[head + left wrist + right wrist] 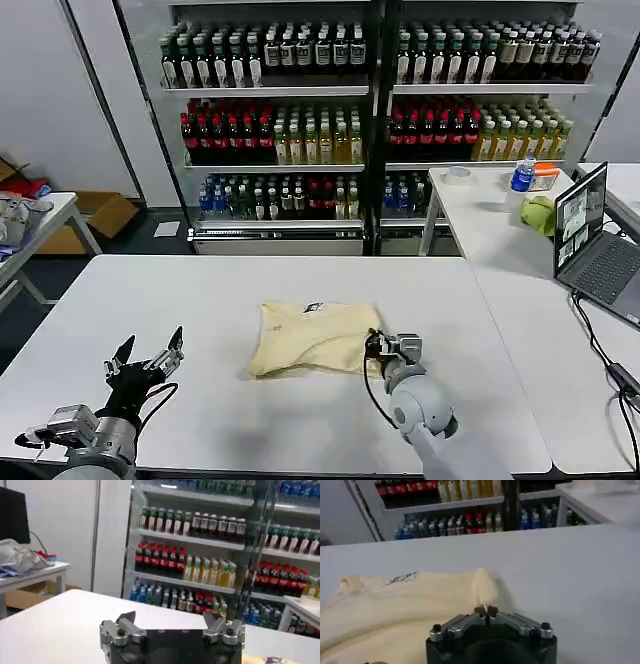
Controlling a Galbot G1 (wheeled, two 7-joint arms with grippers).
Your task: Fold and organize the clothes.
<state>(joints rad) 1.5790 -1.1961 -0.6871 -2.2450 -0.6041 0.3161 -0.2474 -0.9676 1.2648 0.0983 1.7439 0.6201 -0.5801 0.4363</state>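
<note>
Your right claw (486, 611) pinches the right edge of the folded T-shirt (310, 338) on the table (200, 300); your left claw (150, 362) hovers apart, well left of it

T-shirt (312, 338): soft matt cloth, wrinkled
worktop (200, 300): smooth matt white
right gripper (486, 612): bare metal fingers, black matt body
laptop (590, 240): glossy screen

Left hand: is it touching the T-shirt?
No, the left hand hangs open over bare table, well apart from the T-shirt.
</note>
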